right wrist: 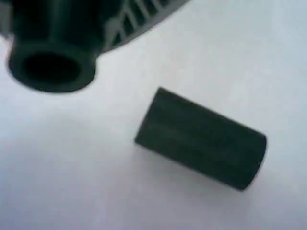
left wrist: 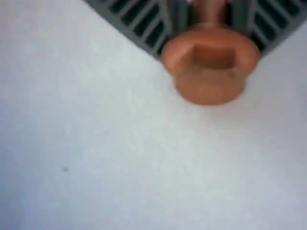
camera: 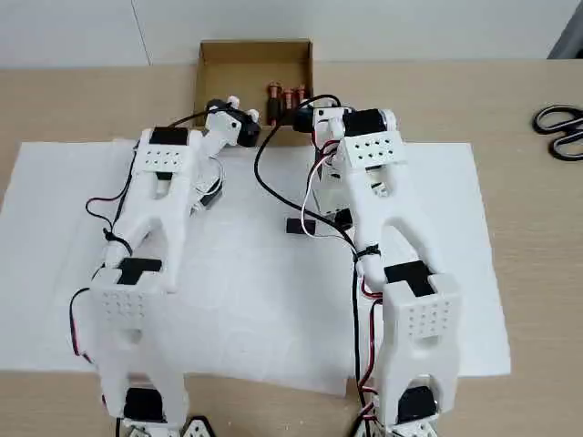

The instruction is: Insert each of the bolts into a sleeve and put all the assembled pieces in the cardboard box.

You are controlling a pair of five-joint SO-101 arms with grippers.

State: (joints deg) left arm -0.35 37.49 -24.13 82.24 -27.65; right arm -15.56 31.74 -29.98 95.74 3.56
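The left pincer [left wrist: 211,12] is clamped on an orange bolt [left wrist: 211,67], its head pointing away from the fingers, over the white paper [left wrist: 96,158]. The right pincer [right wrist: 57,24] grips a black sleeve [right wrist: 50,67], open end showing, and a second sleeve [right wrist: 201,139] lies on its side on the paper nearby. Three copper pieces [camera: 286,96] lie in the box [camera: 208,73] beyond the paper.
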